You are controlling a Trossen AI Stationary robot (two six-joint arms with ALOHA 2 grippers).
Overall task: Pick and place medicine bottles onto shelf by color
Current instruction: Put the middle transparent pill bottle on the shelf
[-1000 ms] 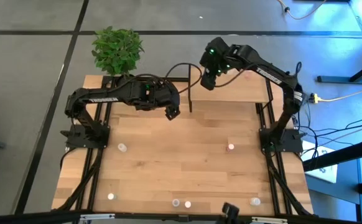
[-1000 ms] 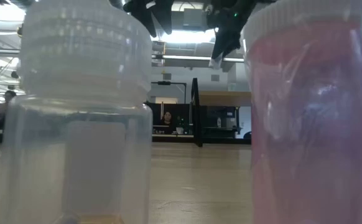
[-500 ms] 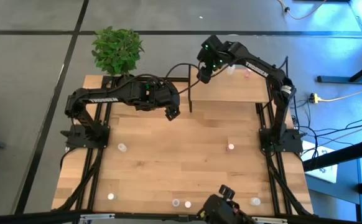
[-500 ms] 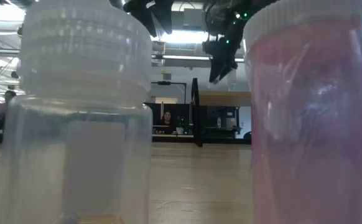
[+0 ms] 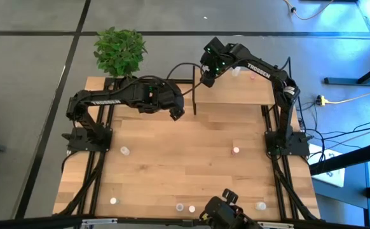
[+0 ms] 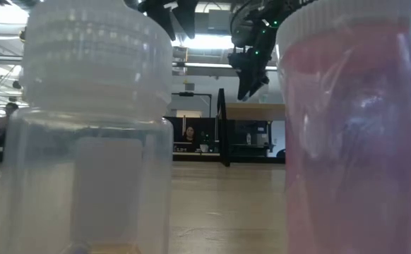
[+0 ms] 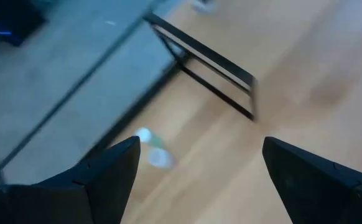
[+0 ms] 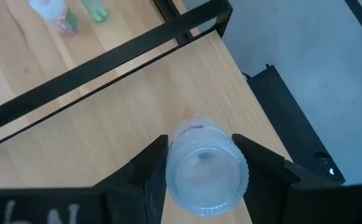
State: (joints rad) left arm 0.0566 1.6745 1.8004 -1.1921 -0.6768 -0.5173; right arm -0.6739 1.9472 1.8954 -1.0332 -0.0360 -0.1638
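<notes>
Right pincer [image 8: 199,163] clamped on a clear bottle [image 8: 203,167], above the left end of the shelf [image 5: 236,94]. Left pincer [image 5: 177,114] apart, empty, over the worktop [image 5: 172,165] just beside the shelf's front. Other bottles scattered on the worktop, one pink-bodied [image 5: 236,151]; two more on the shelf.
</notes>
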